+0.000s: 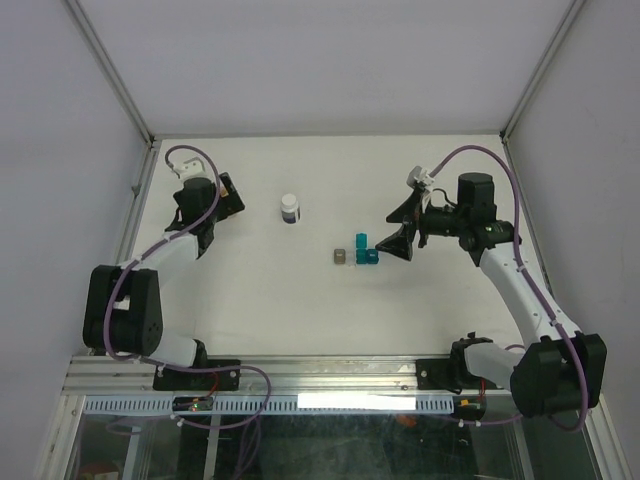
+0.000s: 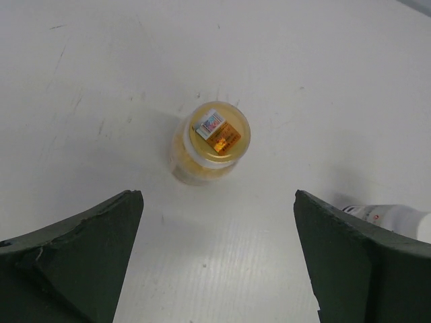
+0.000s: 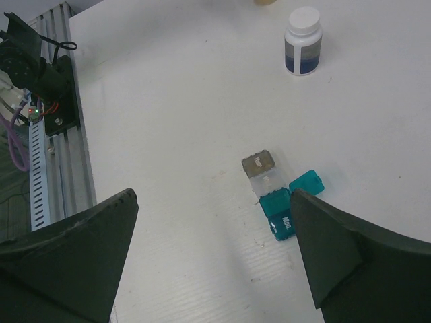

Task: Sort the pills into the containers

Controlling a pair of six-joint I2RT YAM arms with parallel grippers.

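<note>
The teal-blue container (image 1: 365,250) and the small grey container (image 1: 340,256) lie side by side at mid-table. In the right wrist view the grey box (image 3: 258,161) joins a clear compartment, then the teal box (image 3: 279,215), one teal lid (image 3: 306,182) flipped open. My right gripper (image 1: 398,228) is open and empty, hovering just right of them (image 3: 214,202). My left gripper (image 1: 215,215) is open and empty at the far left, above a yellow pill bottle (image 2: 212,141) that stands ahead of its fingertips (image 2: 219,202). No loose pills show.
A white pill bottle with a dark label (image 1: 290,208) stands between the arms, also in the right wrist view (image 3: 303,40). A white object (image 2: 397,219) peeks from behind my left gripper's right finger. The metal rail (image 3: 47,134) runs along the near edge.
</note>
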